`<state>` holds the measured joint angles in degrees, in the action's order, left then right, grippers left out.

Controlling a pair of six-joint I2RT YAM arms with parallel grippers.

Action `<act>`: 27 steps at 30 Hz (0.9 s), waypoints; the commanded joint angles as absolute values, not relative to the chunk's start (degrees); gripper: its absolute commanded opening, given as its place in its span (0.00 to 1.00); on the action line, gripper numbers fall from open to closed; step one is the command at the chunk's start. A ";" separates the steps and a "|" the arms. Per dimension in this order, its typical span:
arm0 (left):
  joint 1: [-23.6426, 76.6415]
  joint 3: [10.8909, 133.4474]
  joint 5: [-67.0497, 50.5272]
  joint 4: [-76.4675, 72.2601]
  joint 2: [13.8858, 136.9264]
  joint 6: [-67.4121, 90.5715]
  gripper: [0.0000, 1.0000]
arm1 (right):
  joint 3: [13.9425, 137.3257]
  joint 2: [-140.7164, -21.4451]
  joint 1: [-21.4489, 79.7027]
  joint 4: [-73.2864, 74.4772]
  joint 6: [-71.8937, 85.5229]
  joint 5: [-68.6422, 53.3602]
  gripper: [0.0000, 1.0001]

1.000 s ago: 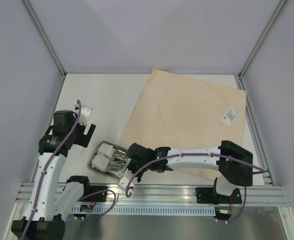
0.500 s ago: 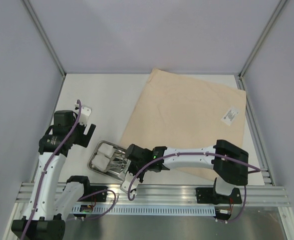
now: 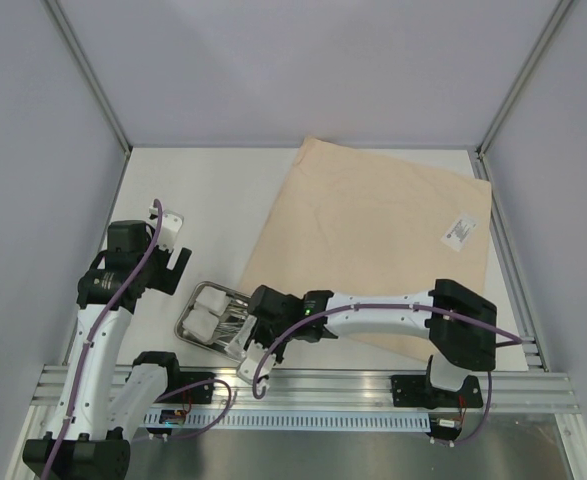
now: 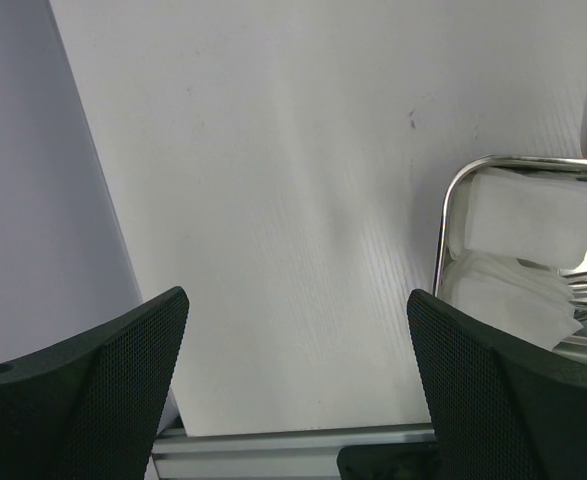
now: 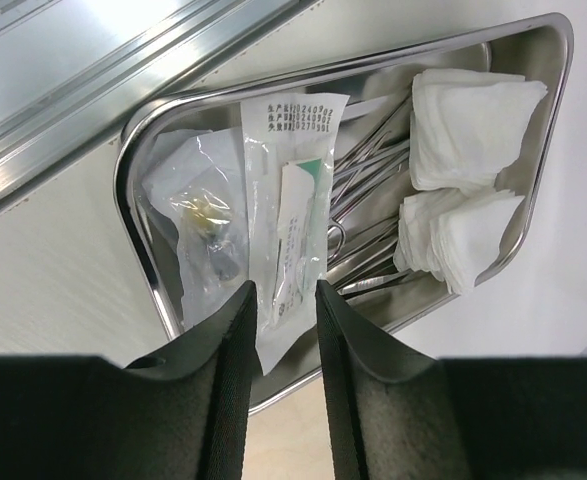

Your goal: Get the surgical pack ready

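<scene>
Top external view is showing the white surface [image 3: 213, 200] carrying the tan wrap sheet [image 3: 373, 240]. The sheet is lying flat and skewed across the right half, and its near right corner is disappearing under the right arm. A small white label [image 3: 460, 230] is sitting near its right edge, the print too small to read.

The shiny steel tray [image 3: 181, 330] is resting off the sheet, on bare surface beside the sheet's near left corner, close to the near rail. Its long axis is running left to right, dipping slightly toward the arms. The right arm is covering its right end.

The left end effector [image 4: 295, 300] is hovering wide open over bare surface, and its camera is cutting the tray off at the frame edge.

The right end effector [image 5: 284, 295] is hanging over the tray [image 5: 138, 200] with its fingers narrowly parted, hiding the near rim. The end of a long printed packet [image 5: 291, 190] is lying flat in the gap.

Two stacks of white gauze pads [image 5: 468, 115] are filling the far end. A clear packet [image 5: 203, 215] is lying beside the printed one, its dark contents hard to make out. Steel clamps [image 5: 368, 170] are lying along the long axis, partly buried under the packets.
</scene>
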<state>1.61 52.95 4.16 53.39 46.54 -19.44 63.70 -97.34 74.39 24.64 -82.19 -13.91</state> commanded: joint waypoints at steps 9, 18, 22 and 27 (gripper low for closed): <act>1.14 52.82 4.31 52.91 45.79 -18.90 1.00 | 59.60 -83.33 66.99 7.05 -55.32 -5.82 0.33; 1.14 53.17 3.52 53.09 45.97 -18.81 1.00 | 61.69 -75.50 31.54 12.98 -5.23 27.94 0.56; 1.14 53.17 3.08 53.26 46.05 -18.90 1.00 | 63.98 -77.34 11.64 25.98 11.31 22.16 0.64; 1.14 53.09 2.99 53.26 46.49 -18.90 1.00 | 63.81 -84.80 -12.16 28.04 27.55 4.36 0.70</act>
<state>1.50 52.93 3.51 53.41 46.48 -19.44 62.76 -80.79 -3.95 21.98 10.13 15.20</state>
